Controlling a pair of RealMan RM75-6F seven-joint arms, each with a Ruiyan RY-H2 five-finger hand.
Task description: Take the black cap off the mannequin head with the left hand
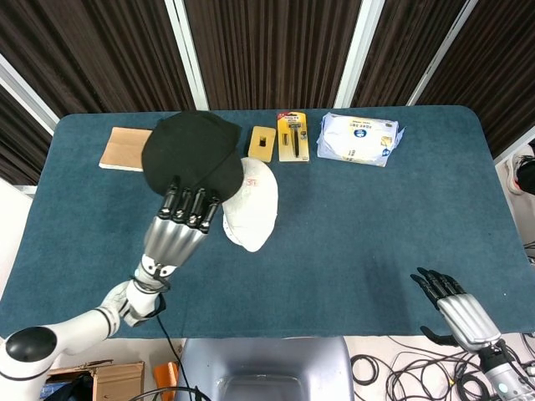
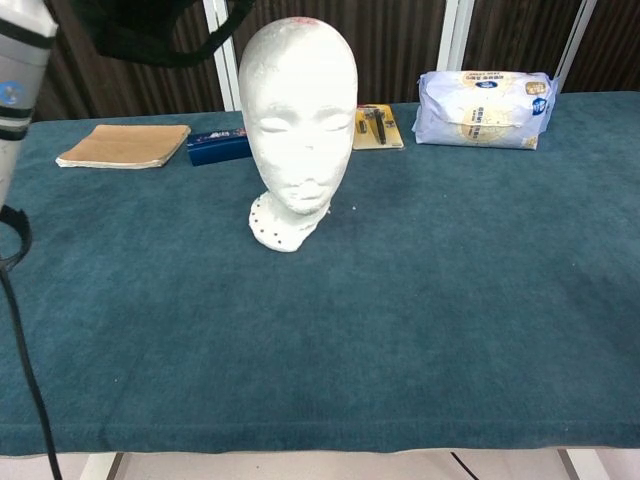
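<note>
My left hand (image 1: 180, 224) grips the black cap (image 1: 190, 157) by its brim and holds it in the air, left of the mannequin head. In the chest view only the cap's lower edge (image 2: 150, 30) shows at the top left, above the table. The white mannequin head (image 2: 297, 110) stands bare and upright mid-table, and from above the mannequin head (image 1: 252, 206) shows beside the cap. My right hand (image 1: 458, 303) hangs off the table's near right edge, fingers apart, holding nothing.
Along the far edge lie a brown notebook (image 2: 125, 145), a blue box (image 2: 219, 146), a yellow card (image 1: 262, 141), a packaged razor (image 2: 377, 126) and a white tissue pack (image 2: 483, 108). My left forearm (image 2: 15, 90) rises at the chest view's left border.
</note>
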